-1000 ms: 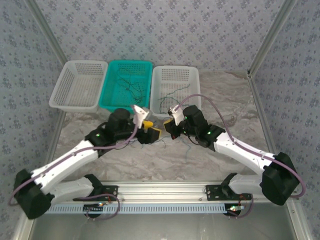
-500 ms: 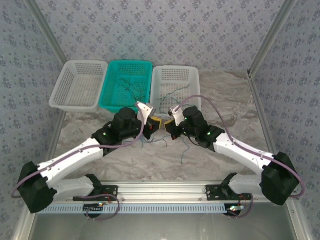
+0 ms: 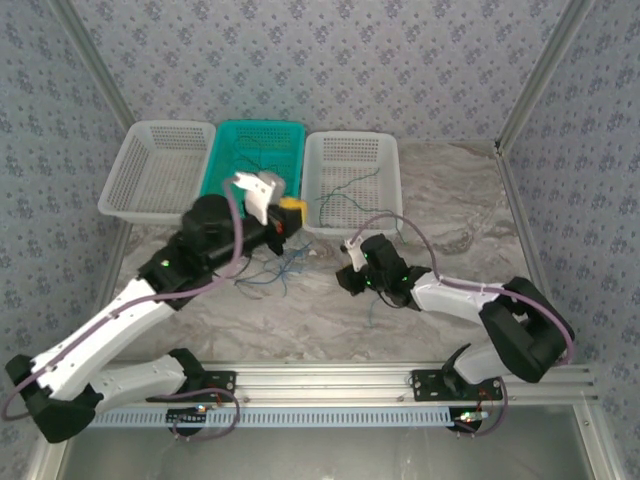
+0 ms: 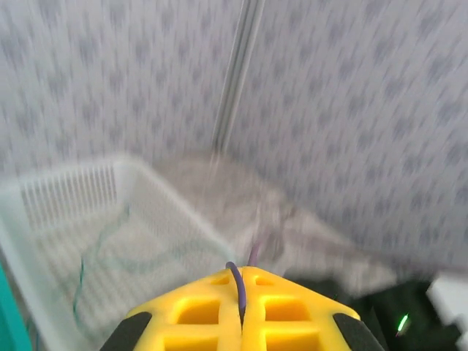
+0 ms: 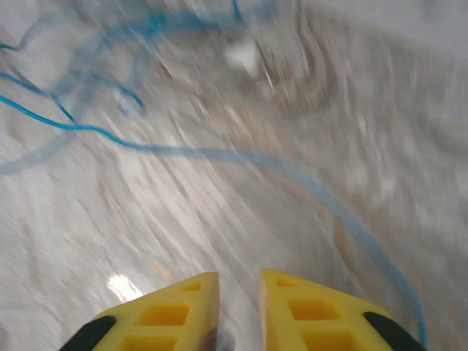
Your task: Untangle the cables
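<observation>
Middle of table [image 3: 460, 210]: the cables [image 3: 285, 268] lie in a messy bunch.
Left gripper [image 3: 292, 216]: just clamped on a dark purple cable [image 4: 236, 282], lifted up and left.
Right gripper [image 5: 239, 289]: just let go, jaws a little apart, low over a blue cable [image 5: 219, 153].
Meaning: one wire may pull free.

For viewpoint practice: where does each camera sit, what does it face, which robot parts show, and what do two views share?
Top: above, behind; faces table, baskets; both arms.
Left wrist: faces right white basket, wall; left pincer shut on purple cable.
Right wrist: faces table, blue cable; right pincer open.
Shared: that basket, top and left wrist.
</observation>
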Action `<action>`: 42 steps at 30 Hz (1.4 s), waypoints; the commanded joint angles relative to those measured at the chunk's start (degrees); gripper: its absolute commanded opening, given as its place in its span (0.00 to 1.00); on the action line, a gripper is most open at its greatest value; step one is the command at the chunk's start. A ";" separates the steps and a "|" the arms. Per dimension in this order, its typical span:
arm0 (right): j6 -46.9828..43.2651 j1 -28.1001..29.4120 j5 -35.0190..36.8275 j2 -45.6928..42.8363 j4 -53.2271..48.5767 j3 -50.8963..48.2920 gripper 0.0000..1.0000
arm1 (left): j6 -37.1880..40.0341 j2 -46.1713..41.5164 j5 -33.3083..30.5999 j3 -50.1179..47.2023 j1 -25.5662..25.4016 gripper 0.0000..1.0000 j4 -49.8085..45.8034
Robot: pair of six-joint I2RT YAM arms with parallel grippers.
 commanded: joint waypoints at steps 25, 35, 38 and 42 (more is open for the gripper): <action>3.22 0.07 1.28 -2.97 -3.20 0.86 0.24 | 3.60 32.73 5.54 61.64 26.25 0.00 -7.59; 3.64 0.06 3.49 -12.08 -7.33 0.64 0.25 | -5.68 62.58 5.02 98.22 36.48 0.00 -31.43; 3.91 0.09 4.62 -15.76 -8.67 0.37 0.25 | -8.20 66.63 5.67 97.97 37.43 0.00 -37.04; 3.74 -0.02 6.18 -19.79 -10.06 -0.22 0.26 | -7.54 70.72 6.66 97.64 36.86 0.00 -42.70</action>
